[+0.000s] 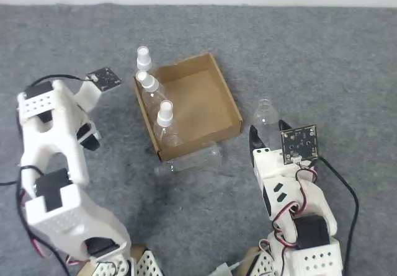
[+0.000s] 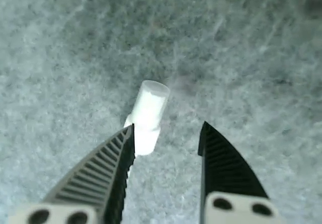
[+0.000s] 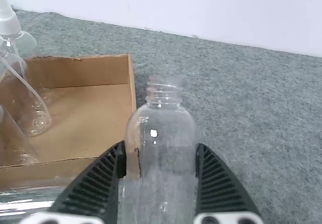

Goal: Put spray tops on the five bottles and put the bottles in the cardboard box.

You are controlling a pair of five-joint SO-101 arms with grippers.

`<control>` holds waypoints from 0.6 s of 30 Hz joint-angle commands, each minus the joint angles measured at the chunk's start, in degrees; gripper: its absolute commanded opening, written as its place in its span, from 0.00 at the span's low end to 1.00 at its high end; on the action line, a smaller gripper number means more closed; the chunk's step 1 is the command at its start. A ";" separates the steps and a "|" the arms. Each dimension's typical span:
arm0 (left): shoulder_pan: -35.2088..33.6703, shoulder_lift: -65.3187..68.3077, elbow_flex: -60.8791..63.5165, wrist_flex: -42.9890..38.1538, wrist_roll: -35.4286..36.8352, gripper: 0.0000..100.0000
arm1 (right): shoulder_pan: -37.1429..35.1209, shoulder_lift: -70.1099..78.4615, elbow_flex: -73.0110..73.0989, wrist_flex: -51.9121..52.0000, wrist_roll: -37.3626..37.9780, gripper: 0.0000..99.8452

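The cardboard box sits mid-table, with three clear bottles wearing white spray tops along its left wall. A capless clear bottle lies on its side on the mat against the box's front wall. Right of the box, my right gripper is shut on an upright clear bottle whose neck is bare; the same bottle shows in the high view. At the far left, my left gripper hangs open just above the mat over a white spray top lying close to one finger.
Grey carpet-like mat covers the table, with open room behind and to the right of the box. The left arm's white body fills the left edge. A white wall runs along the back.
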 commanded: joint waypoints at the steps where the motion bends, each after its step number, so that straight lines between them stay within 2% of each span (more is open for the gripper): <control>1: -0.09 -0.53 -0.57 -3.69 -0.70 0.19 | -0.40 -1.19 -0.35 -1.71 0.79 0.05; 5: 0.00 -0.18 -0.22 -5.98 -0.70 0.19 | -0.40 -1.19 -0.35 -1.71 0.79 0.05; 15: 0.00 10.20 -0.57 -10.81 -0.79 0.18 | -0.40 -1.19 -0.35 -1.71 0.79 0.05; 18: 0.35 10.29 -0.57 -10.64 -0.62 0.14 | -0.40 -1.19 -0.35 -1.71 0.79 0.05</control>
